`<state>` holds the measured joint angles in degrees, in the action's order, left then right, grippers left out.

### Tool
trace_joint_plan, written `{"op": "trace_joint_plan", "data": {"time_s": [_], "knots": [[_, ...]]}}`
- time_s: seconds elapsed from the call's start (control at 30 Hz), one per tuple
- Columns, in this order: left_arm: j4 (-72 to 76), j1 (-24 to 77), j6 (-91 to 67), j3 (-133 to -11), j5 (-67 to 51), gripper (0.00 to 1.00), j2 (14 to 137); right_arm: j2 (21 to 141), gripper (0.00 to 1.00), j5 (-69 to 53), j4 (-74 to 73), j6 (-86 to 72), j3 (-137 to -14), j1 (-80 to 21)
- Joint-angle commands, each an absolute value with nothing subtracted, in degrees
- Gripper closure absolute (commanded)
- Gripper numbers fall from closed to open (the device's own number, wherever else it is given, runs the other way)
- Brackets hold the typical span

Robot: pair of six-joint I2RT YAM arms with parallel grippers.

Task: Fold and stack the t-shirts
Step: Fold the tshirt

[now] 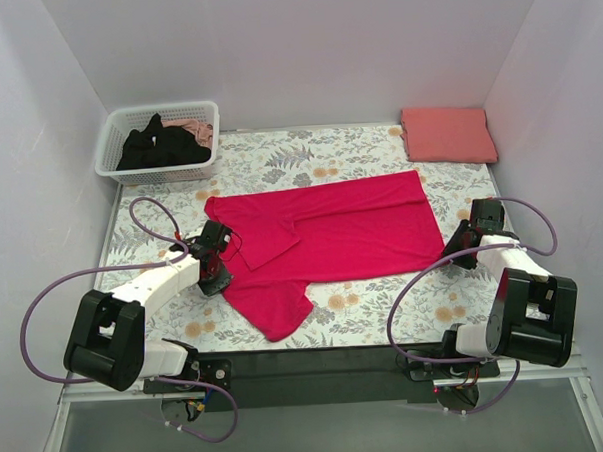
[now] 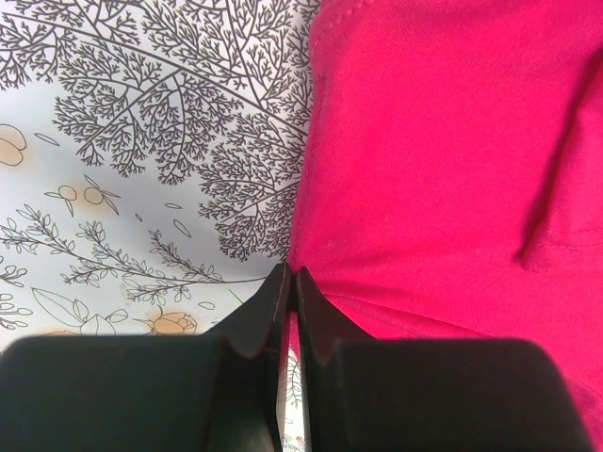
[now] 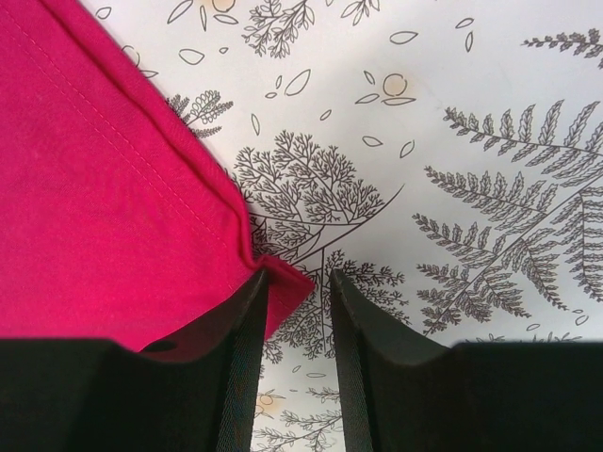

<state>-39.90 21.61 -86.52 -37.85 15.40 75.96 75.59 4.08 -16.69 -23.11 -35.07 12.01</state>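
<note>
The crimson-magenta t-shirt [image 1: 332, 230] lies spread on the floral cloth, one sleeve folded over its body and a flap hanging toward the front. My left gripper [image 1: 215, 260] is at the shirt's left edge; in the left wrist view the jaws [image 2: 290, 275] are pressed together with a sliver of the crimson fabric [image 2: 452, 169] between them. My right gripper [image 1: 463, 247] is at the shirt's right lower corner. Its jaws [image 3: 297, 278] are open, with the corner of the shirt [image 3: 104, 207] partly between them. A salmon-pink t-shirt [image 1: 448, 135] lies folded at the back right. A black t-shirt [image 1: 163, 147] is bunched in the basket.
The white lattice basket [image 1: 113, 144] stands at the back left, with a bit of pale pink fabric [image 1: 192, 126] behind the black shirt. The floral-print cloth [image 1: 385, 302] covers the table. Walls close in on the left, back and right.
</note>
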Motion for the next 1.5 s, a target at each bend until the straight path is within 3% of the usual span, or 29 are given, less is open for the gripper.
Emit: {"op": "trace_joint_plan", "data": {"time_s": [0.0, 0.23, 0.53, 1.07, 1.47], "knots": [[-39.29, 21.62, -86.31, -36.91, 15.29, 1.00, 75.59, 75.59, 0.60, 2.72, -23.03, -22.76, -34.01, 11.69], [-39.20, 21.53, -86.22, -37.00, 15.12, 1.00, 75.32, 75.85, 0.66, 3.34, -24.35, -22.50, -33.66, 11.60], [-39.02, 21.62, -86.22, -36.83, 14.77, 1.00, 74.97, 75.68, 0.98, 3.60, -24.96, -22.24, -33.49, 11.69], [-38.58, 21.53, -86.75, -36.30, 11.86, 1.00, 72.69, 72.51, 0.99, 0.36, -26.10, -21.27, -36.38, 11.69], [-46.67, 21.27, -86.31, -46.66, 13.97, 1.00, 71.37, 73.03, 0.99, -5.63, -26.54, -22.41, -42.53, 11.69]]}}
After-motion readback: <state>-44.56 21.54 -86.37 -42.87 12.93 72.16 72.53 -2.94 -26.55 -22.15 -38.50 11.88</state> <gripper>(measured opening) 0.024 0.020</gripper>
